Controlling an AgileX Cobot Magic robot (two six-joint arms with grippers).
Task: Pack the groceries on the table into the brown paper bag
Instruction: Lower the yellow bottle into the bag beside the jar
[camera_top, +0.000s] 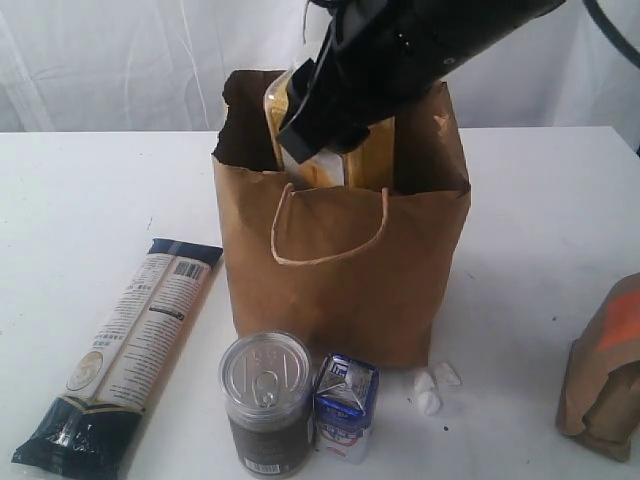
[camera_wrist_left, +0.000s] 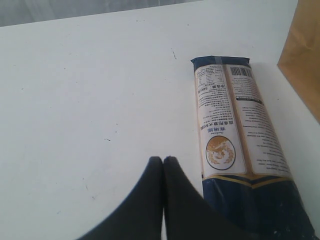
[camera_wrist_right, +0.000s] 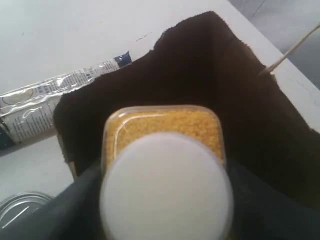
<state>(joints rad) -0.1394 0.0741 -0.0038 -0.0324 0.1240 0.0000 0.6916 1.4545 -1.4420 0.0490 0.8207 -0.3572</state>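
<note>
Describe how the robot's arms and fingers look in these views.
The right arm is a bulky, glossy black housing with a few small pale dots along it; a dark cable curves near it. The left gripper's fingers are plain black, tapering to rounded tips. The right gripper's fingers look black too, though blurred. No markings are legible.

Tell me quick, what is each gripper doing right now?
Left gripper: shut, holding nothing.
Right gripper: shut on the yellow-grain bottle, at the brown paper bag mouth.
</note>
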